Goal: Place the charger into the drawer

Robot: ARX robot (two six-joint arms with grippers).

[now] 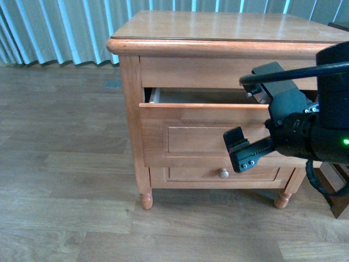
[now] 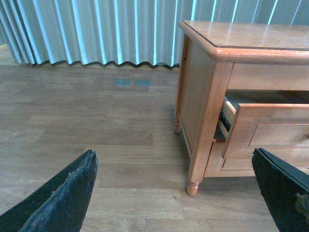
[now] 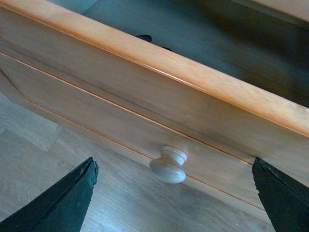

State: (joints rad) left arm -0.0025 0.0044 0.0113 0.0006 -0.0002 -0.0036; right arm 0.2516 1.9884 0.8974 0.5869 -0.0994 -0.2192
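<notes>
The drawer [image 1: 207,114] is the upper one of the light-wood cabinet, and it stands pulled partly out with a gap above its front. My right gripper [image 1: 256,112] hovers open just in front of it. In the right wrist view its fingers straddle the lower drawer's pale round knob [image 3: 169,165] without touching it. The drawer's pale interior [image 3: 203,43] shows past the front edge, where a small dark bit [image 3: 143,37] pokes up; I cannot tell what it is. The charger is hidden. My left gripper [image 2: 174,153] hangs open over the floor, left of the cabinet, with the drawer [image 2: 270,130] seen from the side.
The lower drawer with the knob [image 1: 223,173] is shut. The cabinet top [image 1: 229,27] overhangs the drawer. Turned legs [image 1: 146,201] stand on a wood floor [image 1: 65,164]. Pale curtains [image 1: 54,27] hang behind. A dark object [image 1: 338,196] sits at the far right.
</notes>
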